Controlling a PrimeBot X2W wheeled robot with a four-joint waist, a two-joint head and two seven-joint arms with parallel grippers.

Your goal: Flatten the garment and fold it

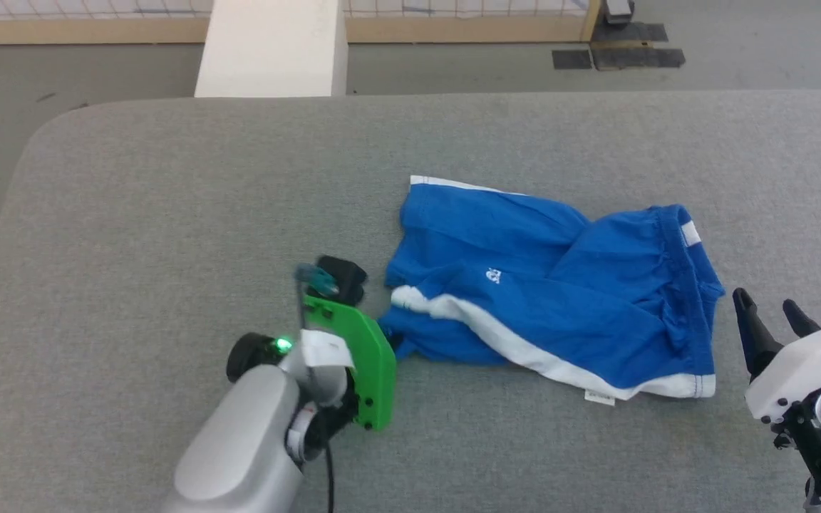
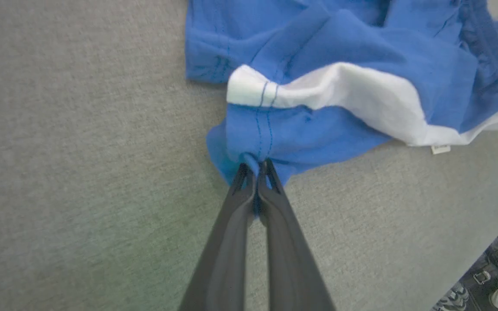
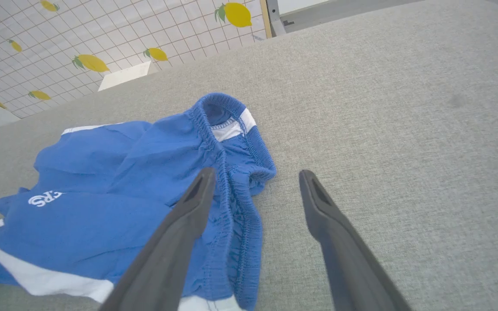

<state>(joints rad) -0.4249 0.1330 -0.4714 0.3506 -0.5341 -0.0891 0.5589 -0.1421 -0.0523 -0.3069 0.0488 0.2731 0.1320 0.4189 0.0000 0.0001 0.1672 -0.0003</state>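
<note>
**Left pinch on a crumpled hem, waistband end unheld**

The garment [image 1: 560, 299] lies bunched on the grey table [image 1: 168, 214], a little right of centre, with its waistband [image 1: 674, 285] toward the right and its leg hems toward the left. The left gripper [image 2: 255, 170] has its fingers pressed together on a small pucker of blue fabric at the near-left leg hem. The right gripper [image 3: 256, 174] hovers just beside the waistband with its fingers spread wide, holding nothing.

The left bite looks thin (only a fold of hem sits between the tips), so a brisk pull could slip it free. It may also have caught one layer alone, in which case a tug would drag the top cloth and leave the white stripe [image 2: 339, 99] twisted. With the waistband unanchored, pulling left would probably slide the whole garment across the table rather than stretch it flat.
</note>
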